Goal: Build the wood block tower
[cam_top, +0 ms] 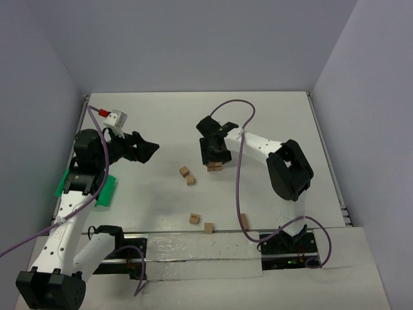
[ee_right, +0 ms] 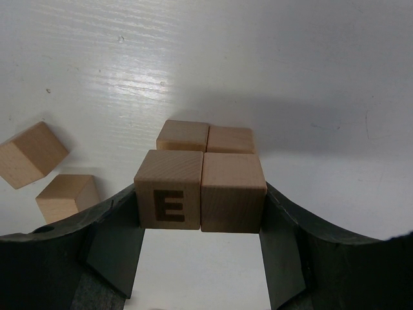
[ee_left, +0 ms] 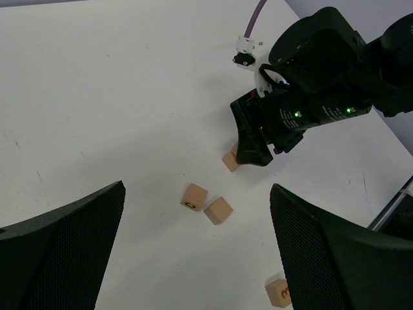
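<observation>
- Now R gripper (ee_right: 201, 223) pinches tower (ee_right: 203, 171) mid-table, E-marked cube (ee_right: 169, 200) in grip.
- L gripper (cam_top: 149, 143) spread wide, well left of it.
- Loose wood blocks (cam_top: 187, 175) lie left & nearer.

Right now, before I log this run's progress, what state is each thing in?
Left tool: open, empty.
Right tool: shut on the Front pair.
Front pair: side by side between the fingers, one showing an E.
Back pair: side by side, touching, just beyond the Front pair.
Loose blocks: at least five, lying unstacked.
</observation>
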